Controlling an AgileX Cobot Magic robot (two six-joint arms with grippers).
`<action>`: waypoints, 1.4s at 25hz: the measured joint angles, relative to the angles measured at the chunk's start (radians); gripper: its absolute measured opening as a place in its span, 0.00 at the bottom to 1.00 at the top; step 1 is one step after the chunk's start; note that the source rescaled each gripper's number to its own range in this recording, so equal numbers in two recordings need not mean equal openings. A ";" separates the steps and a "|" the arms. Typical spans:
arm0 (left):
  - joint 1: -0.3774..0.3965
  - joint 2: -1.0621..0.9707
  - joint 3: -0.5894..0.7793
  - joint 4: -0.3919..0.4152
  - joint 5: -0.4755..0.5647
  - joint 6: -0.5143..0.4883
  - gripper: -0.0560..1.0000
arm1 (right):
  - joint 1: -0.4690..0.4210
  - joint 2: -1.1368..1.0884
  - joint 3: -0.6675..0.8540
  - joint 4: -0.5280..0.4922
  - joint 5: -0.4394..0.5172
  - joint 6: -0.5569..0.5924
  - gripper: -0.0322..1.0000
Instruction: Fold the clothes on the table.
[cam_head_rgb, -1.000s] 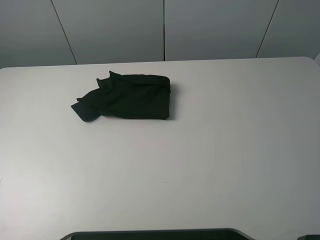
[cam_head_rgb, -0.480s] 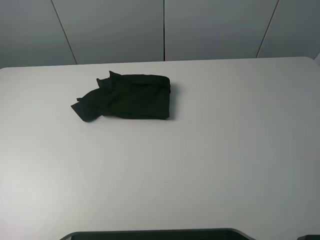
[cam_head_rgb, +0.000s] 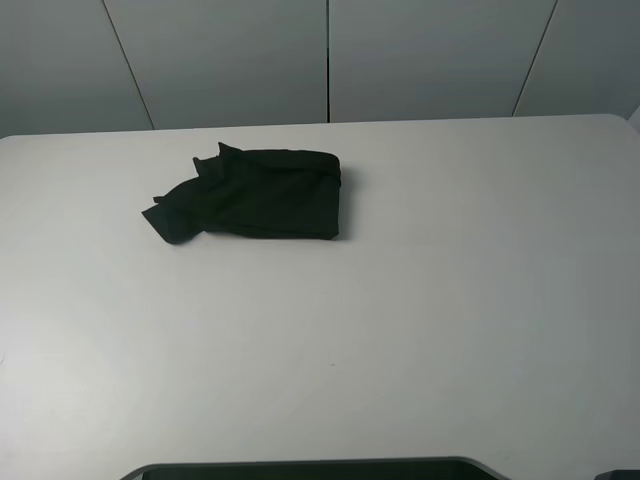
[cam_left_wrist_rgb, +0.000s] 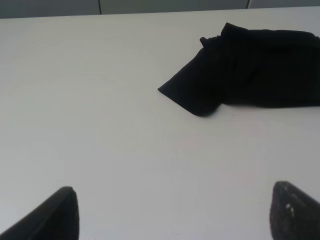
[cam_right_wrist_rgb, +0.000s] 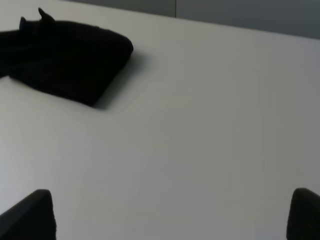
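Tabletop: white, wide, rounded far corners.

T-shirt: black, lying as a compact folded bundle near the far edge, toward the far left corner. One sleeve or corner pokes out loose on the side facing the left edge; the opposite side is a clean squared fold. No print or label visible.

Left gripper: fingertips spread wide over bare tabletop, nothing held, well apart from the shirt. Right gripper: same, wide open and empty, well apart from the bundle.

Judgement: folding looks essentially done, arms clear. If anything remains, it is tucking the stray sleeve under, calling for a left-arm reach to that flap.
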 joint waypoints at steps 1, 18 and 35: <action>0.007 -0.002 0.000 -0.002 0.000 0.000 0.99 | -0.013 -0.001 0.000 -0.002 0.000 0.004 0.99; 0.198 -0.005 0.000 -0.002 -0.002 0.005 0.99 | -0.280 -0.005 0.000 -0.004 0.000 0.011 0.99; 0.198 -0.005 0.000 -0.043 -0.004 0.071 1.00 | -0.237 -0.005 0.000 -0.004 0.000 -0.009 0.99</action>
